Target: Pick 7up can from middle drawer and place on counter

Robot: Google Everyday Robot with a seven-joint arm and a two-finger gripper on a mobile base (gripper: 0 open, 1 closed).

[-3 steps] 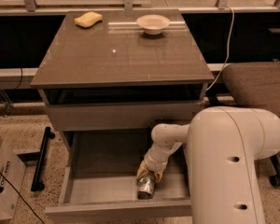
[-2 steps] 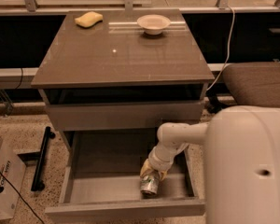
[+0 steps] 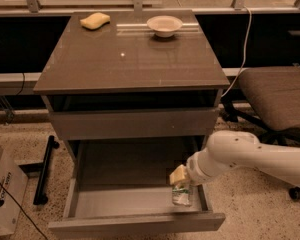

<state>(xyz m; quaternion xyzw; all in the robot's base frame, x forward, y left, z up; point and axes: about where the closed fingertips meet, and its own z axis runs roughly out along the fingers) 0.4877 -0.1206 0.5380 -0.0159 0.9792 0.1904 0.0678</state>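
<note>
The middle drawer (image 3: 125,200) stands pulled open below the counter (image 3: 130,59). My white arm reaches in from the right. My gripper (image 3: 181,185) is at the drawer's front right corner, shut on the top of the 7up can (image 3: 182,196). The can is silvery-white with green marks. It hangs upright under the gripper, well above the drawer floor and close to the right wall and the front panel. Its top is hidden by the gripper.
A white bowl (image 3: 165,25) and a yellow sponge (image 3: 95,20) sit at the back of the counter. A padded chair (image 3: 277,94) stands to the right, with a cable above it. A cardboard box (image 3: 0,194) and a black bar (image 3: 44,171) are on the floor to the left.
The arm's bulky upper part has drawn back to the right, out of the foreground. The can, which was tilted on the drawer floor under the gripper, now hangs upright in it.
</note>
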